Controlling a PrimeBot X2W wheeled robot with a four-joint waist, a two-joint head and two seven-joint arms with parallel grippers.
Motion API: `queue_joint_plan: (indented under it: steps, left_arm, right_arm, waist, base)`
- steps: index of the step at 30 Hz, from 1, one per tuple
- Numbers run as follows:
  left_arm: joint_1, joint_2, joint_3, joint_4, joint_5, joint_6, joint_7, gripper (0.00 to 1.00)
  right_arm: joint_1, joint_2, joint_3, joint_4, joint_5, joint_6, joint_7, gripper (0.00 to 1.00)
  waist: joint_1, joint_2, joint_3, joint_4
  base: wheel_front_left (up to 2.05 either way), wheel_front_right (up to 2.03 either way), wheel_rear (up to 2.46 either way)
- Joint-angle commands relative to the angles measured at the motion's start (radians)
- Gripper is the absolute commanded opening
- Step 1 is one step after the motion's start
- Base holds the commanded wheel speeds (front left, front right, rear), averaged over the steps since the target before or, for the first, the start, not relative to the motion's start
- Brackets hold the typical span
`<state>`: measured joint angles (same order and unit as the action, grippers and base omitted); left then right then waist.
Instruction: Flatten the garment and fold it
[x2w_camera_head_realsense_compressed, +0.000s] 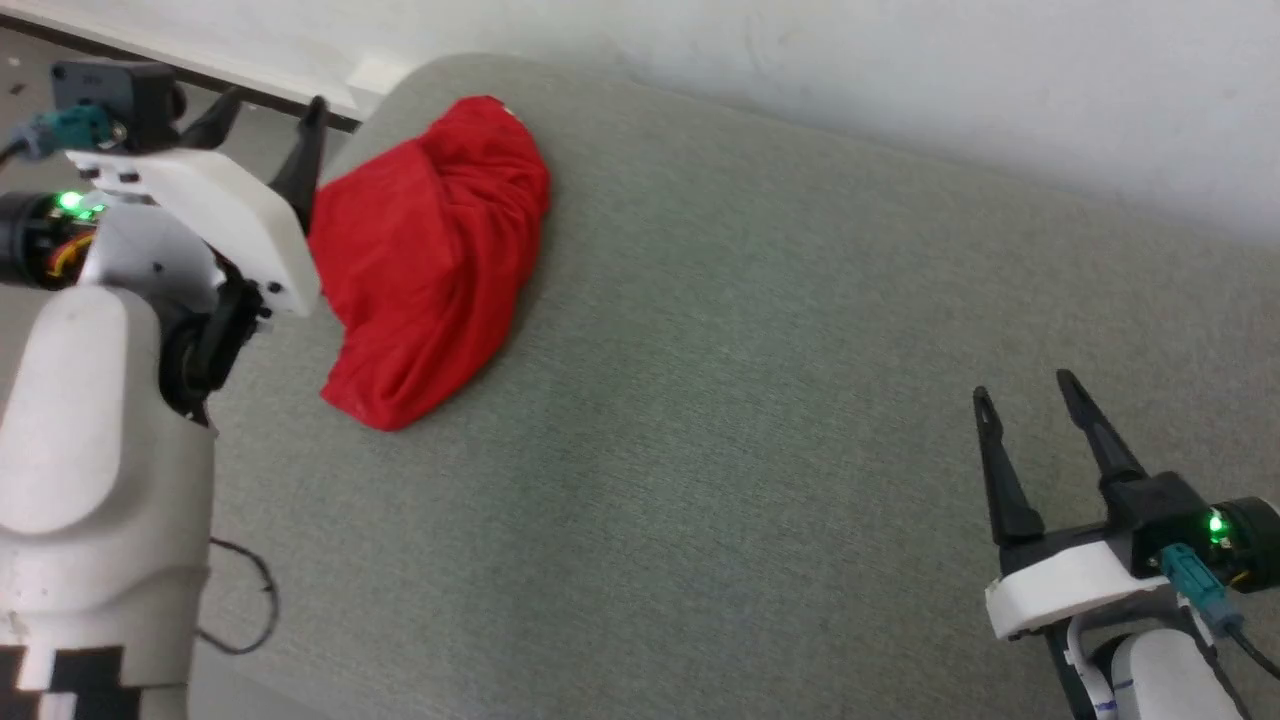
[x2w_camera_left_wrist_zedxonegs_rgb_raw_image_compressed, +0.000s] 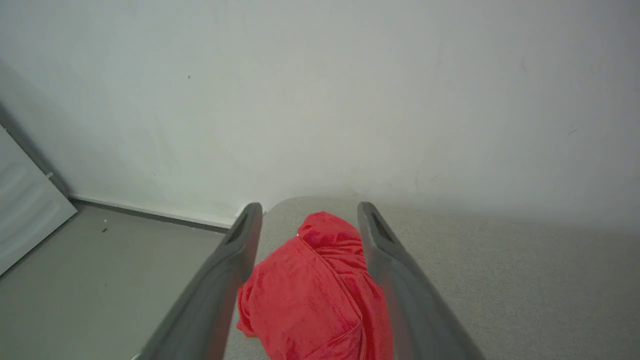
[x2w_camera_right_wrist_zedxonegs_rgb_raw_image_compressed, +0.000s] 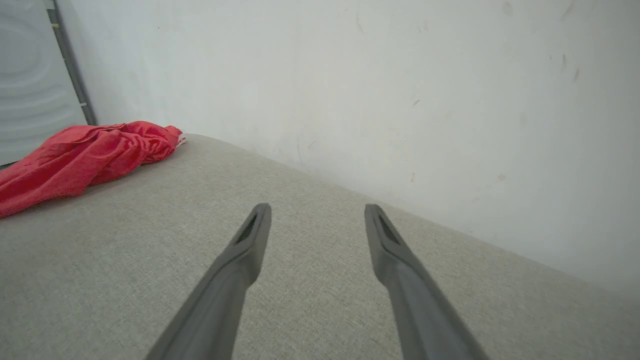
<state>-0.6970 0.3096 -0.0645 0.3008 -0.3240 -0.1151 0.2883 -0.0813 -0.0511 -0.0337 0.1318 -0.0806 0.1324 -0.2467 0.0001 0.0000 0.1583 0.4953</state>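
Observation:
The garment (x2w_camera_head_realsense_compressed: 430, 260) lies crumpled in a red heap at the far left corner of the grey fabric surface (x2w_camera_head_realsense_compressed: 750, 400); only a sliver of white shows at its top edge. My left gripper (x2w_camera_head_realsense_compressed: 270, 115) hovers open just left of the heap, above the surface's left edge. In the left wrist view the garment (x2w_camera_left_wrist_zedxonegs_rgb_raw_image_compressed: 310, 290) shows between the spread fingers (x2w_camera_left_wrist_zedxonegs_rgb_raw_image_compressed: 235, 260), apart from them. My right gripper (x2w_camera_head_realsense_compressed: 1030, 390) stands open at the lower right, far from the cloth, with nothing between its fingers. The right wrist view has the garment (x2w_camera_right_wrist_zedxonegs_rgb_raw_image_compressed: 75, 160) at the far left.
A pale wall (x2w_camera_head_realsense_compressed: 900, 70) runs along the back edge of the surface. Bare floor (x2w_camera_left_wrist_zedxonegs_rgb_raw_image_compressed: 110, 280) and a white panel (x2w_camera_left_wrist_zedxonegs_rgb_raw_image_compressed: 25, 210) lie beyond the left edge. A thin black cable (x2w_camera_head_realsense_compressed: 250, 600) loops beside my left arm.

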Motion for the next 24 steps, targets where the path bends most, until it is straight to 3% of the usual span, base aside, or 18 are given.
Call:
queue_joint_plan:
  steps: [1,6,15,24]
  left_arm:
    - [-0.031,0.018,-0.009,0.042,-0.011,-0.009,0.026,1.0]
    - [-0.097,0.08,-0.033,0.165,-0.044,-0.013,0.114,1.0]
    - [-0.156,0.141,-0.022,0.293,-0.108,-0.012,0.294,1.0]
    - [-0.152,0.151,-0.01,0.384,-0.157,0.002,0.416,1.0]
  right_arm:
    - [-0.012,0.001,-0.006,-0.016,-0.012,-0.002,0.006,1.0]
    - [-0.029,0.0,-0.02,-0.095,-0.05,-0.002,0.034,1.0]
    - [-0.065,-0.012,-0.029,-0.226,-0.079,-0.002,0.077,1.0]
    - [-0.063,-0.012,-0.04,-0.281,-0.081,-0.002,0.093,1.0]
  waist:
    - [-0.0001,0.0,0.096,-0.092]
    - [-0.0001,0.0,0.188,-0.158]
    - [-0.0001,0.0,0.328,-0.241]
    - [-0.0001,0.0,0.399,-0.276]
  base:
    - [0.0,0.0,0.0]
    - [0.0,0.0,0.0]
    - [0.0,0.0,0.0]
    - [0.0,0.0,0.0]
